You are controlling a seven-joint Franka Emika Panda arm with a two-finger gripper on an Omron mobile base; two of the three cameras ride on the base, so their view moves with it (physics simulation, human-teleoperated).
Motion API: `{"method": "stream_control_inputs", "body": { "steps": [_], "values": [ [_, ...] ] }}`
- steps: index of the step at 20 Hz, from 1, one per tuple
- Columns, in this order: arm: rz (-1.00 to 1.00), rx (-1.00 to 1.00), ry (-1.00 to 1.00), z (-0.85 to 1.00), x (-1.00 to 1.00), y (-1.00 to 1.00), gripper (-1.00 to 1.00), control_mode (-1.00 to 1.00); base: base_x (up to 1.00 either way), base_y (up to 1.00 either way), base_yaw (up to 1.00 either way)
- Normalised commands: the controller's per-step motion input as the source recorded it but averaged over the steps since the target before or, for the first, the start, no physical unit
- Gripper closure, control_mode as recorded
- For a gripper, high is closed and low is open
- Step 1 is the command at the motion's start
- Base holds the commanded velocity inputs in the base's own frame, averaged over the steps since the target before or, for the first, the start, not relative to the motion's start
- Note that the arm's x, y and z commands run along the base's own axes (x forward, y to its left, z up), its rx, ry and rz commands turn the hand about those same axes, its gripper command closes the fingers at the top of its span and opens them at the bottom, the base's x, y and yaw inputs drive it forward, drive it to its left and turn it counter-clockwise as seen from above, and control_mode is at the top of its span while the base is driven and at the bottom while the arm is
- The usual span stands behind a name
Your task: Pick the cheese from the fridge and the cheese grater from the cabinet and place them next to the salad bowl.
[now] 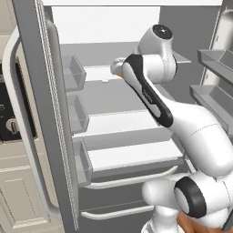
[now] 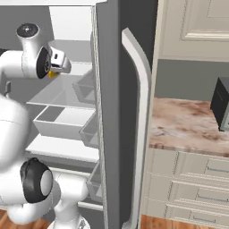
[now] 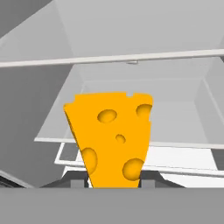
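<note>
Both finger tips (image 3: 78, 183) stand narrow at the bottom of the hand view, clamped on the cheese (image 3: 112, 138) that rises between them at frame centre. Behind it lie the fridge (image 1: 123, 123) shelves. At upper left of the right base view, the gripper (image 2: 54, 70) seems to show an orange speck beneath it.

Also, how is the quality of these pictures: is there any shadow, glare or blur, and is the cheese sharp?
Hand view: the cheese is sharp and evenly lit, flat orange with no glare, rising between the pincer tips. Left base view: soft flat light on the fridge shelves, faint shading under them, slight softness overall. Right base view: the fridge door edge is sharp, without highlights.
</note>
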Motion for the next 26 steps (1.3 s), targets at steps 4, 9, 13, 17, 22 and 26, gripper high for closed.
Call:
{"method": "stream_control_inputs", "body": {
  "steps": [4, 9, 13, 17, 22, 26],
  "values": [
    [0.0, 0.0, 0.04, -0.01, -0.55, -0.09, 1.0, -1.0, 0.0, 0.0, 0.0],
    [0.0, 0.0, 0.11, -0.12, -0.47, -0.01, 1.0, -1.0, 0.0, 0.0, 0.0],
    [0.0, 0.0, 0.1, -0.18, -0.52, -0.02, 1.0, -1.0, 0.0, 0.0, 0.0],
    [0.0, 0.0, 0.08, -0.27, -0.48, -0.02, 1.0, -1.0, 0.0, 0.0, 0.0],
    [0.0, 0.0, 0.0, -0.29, -0.43, -0.03, 1.0, -1.0, 0.0, 0.0, 0.0],
    [0.0, -0.03, 0.06, -0.33, -0.27, 0.0, 1.0, -1.0, 0.0, 0.0, 0.0]
  ]
}}
